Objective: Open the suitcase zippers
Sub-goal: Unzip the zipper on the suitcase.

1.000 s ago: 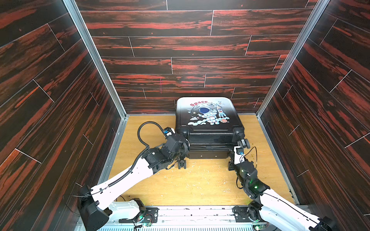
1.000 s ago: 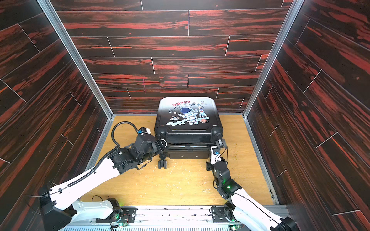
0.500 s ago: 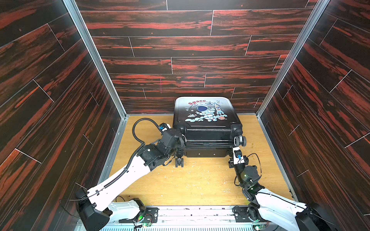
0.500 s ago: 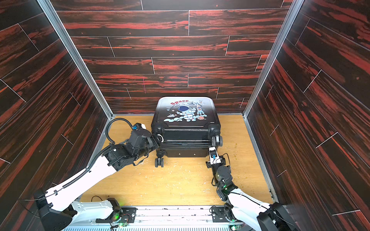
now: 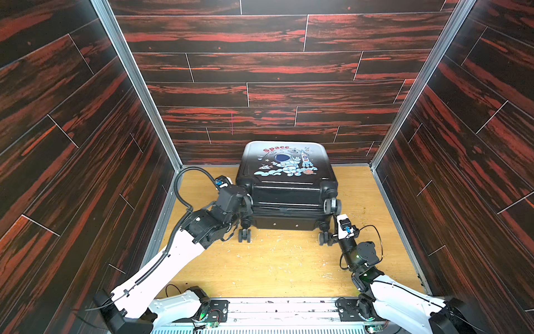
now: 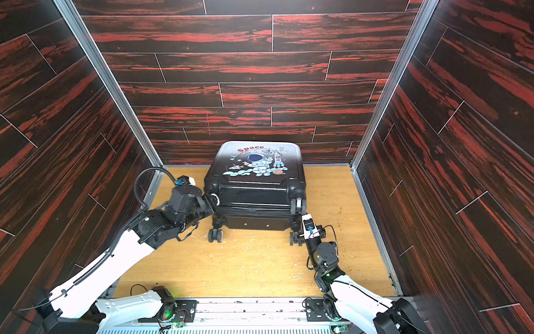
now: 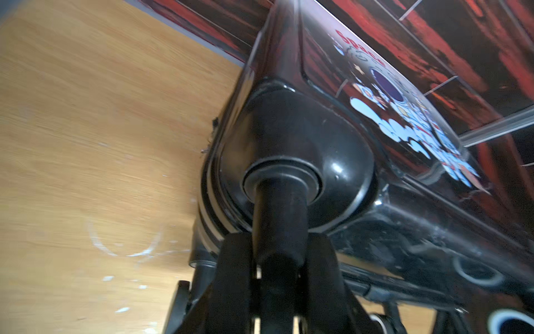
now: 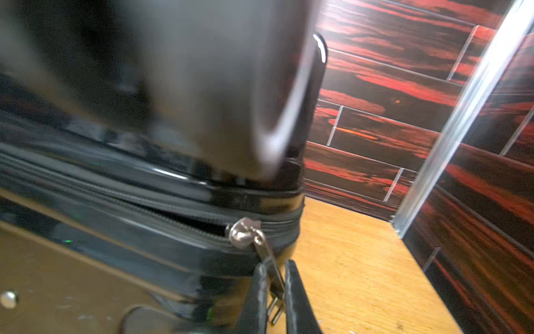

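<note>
My left fingers [image 7: 237, 274] are half-spread, clamped round the stem of a corner wheel [image 7: 278, 219]. My right fingers [image 8: 293, 289] are pressed nearly together, pinching the zipper pull tab [image 8: 270, 260] at the near right corner. The suitcase [image 5: 286, 173] lies flat on the bench [image 5: 274, 266] by the back wall, print up, wheels toward me, long axis running front to back. Since a second ago its near end has slid toward my left.
</note>
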Available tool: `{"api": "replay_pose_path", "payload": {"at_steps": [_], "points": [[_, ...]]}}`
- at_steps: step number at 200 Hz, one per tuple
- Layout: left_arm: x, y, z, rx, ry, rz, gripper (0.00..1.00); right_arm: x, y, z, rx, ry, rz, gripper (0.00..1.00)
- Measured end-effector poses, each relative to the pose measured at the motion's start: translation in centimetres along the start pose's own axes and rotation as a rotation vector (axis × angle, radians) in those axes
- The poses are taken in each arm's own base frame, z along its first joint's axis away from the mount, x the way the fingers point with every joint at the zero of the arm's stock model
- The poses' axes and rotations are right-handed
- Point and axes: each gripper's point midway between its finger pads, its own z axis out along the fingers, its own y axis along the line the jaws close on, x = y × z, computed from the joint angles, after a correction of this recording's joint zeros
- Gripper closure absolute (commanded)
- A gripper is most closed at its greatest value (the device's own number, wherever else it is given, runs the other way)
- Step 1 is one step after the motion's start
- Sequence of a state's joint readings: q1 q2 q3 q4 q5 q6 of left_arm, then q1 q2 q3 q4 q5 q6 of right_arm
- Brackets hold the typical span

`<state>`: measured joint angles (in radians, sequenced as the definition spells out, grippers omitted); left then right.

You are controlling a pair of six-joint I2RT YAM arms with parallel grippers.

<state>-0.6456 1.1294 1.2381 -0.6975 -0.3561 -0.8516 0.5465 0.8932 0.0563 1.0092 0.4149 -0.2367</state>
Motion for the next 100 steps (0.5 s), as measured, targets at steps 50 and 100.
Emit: {"api": "replay_pose_path", "payload": {"at_steps": [50,100], "points": [[-1.1,3.8,0.1,-0.179,-0.007,0.176,0.28,0.3,3.8,-0.7,-0.224,0.030,0.135,1.00],[-7.0,8.8,-1.4,-0.504,-0.175,0.205,0.01,5.1,9.9,-2.1,-0.420,0.251,0.178,1.00]]}}
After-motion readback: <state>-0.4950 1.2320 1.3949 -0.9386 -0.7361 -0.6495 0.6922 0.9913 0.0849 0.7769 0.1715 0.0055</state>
